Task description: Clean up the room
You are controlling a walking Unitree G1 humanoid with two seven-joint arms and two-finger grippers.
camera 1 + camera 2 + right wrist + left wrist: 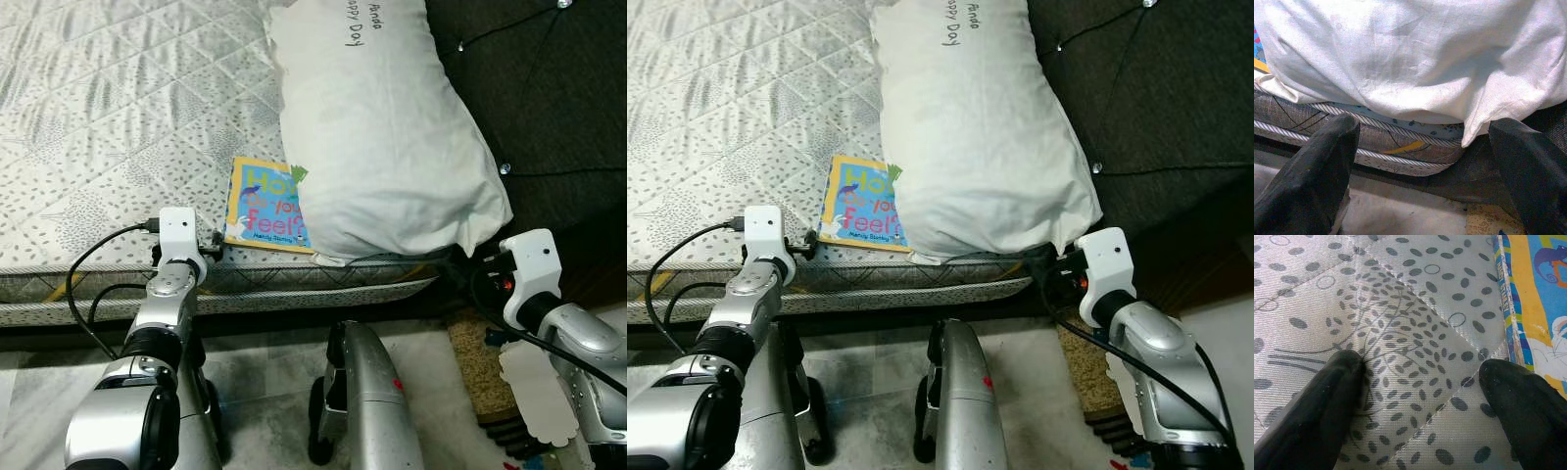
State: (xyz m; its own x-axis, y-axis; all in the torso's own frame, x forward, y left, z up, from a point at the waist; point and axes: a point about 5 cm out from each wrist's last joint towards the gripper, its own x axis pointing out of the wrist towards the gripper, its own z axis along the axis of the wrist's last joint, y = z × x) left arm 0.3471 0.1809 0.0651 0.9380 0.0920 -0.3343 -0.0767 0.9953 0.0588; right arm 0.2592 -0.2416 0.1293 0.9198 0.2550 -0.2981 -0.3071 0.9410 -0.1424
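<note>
A colourful children's book (263,206) lies flat near the mattress's front edge, one side tucked under a big white pillow (382,127). My left gripper (1420,377) rests open on the quilted mattress (118,117) just left of the book (1537,308), with only patterned fabric between its fingers. Its white wrist (177,232) sits at the bed edge. My right gripper (1422,142) is open and holds nothing. It hangs in front of the bed's side, facing the pillow's lower corner (1474,132) where it overhangs the mattress piping. The right wrist (530,259) sits right of the pillow.
A dark tufted headboard (549,88) stands to the right of the pillow. Below the bed are pale floor tiles (265,372) and a brown rug (478,362). My silver leg (367,392) is in the middle foreground. Black cables (93,255) loop off the left arm.
</note>
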